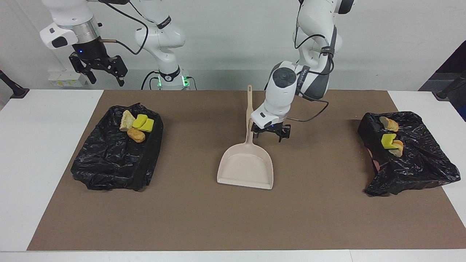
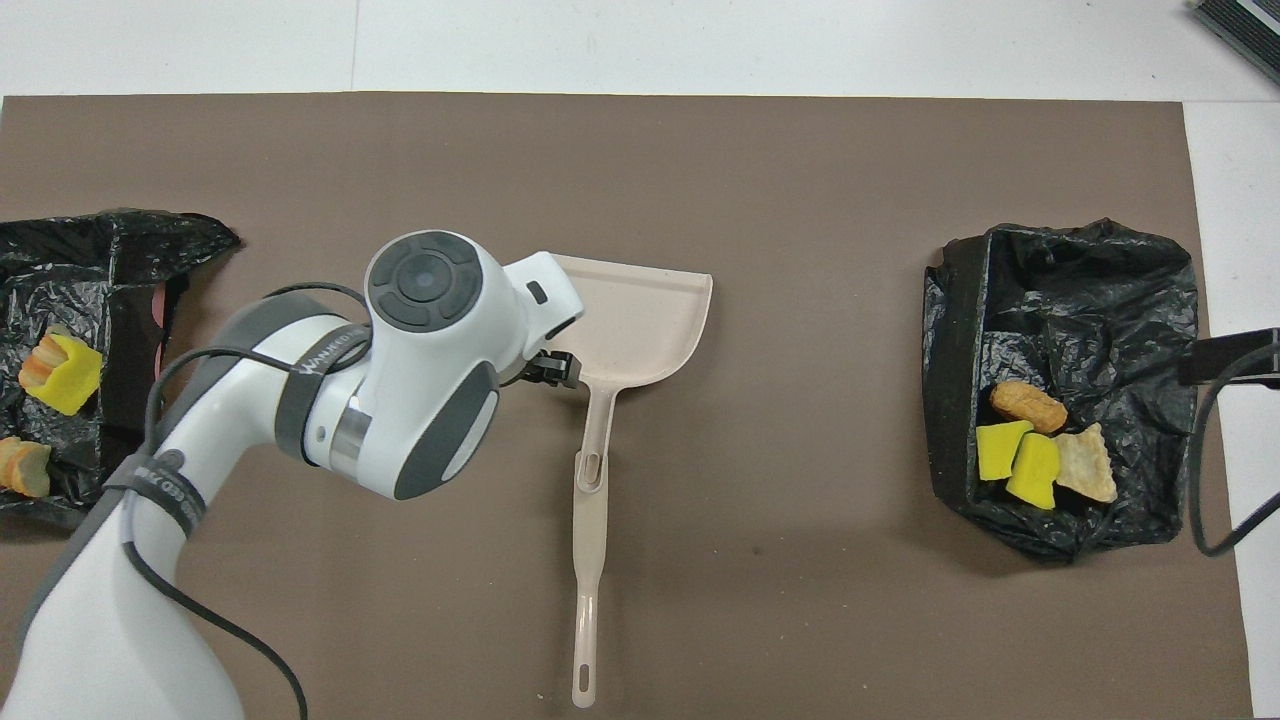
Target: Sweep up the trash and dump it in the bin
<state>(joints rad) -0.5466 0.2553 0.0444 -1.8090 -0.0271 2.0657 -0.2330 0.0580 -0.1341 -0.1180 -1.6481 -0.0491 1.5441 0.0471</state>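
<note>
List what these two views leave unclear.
1. Overhead view: the left gripper is almost wholly hidden under its own wrist.
2. Overhead view: whether it grips the dustpan handle cannot be told; the facing view shows it open beside the handle.
3. Overhead view: the bin at the left arm's end is cut off by the edge.

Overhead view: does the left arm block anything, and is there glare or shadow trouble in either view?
Overhead view: the left arm hides part of the dustpan and the left gripper itself. Facing view: the gripper shows, low beside the dustpan's handle. Both views: even light, soft shadows; the black bin liners glint with small highlights, yet the trash reads clearly. The right gripper waits, raised.
</note>
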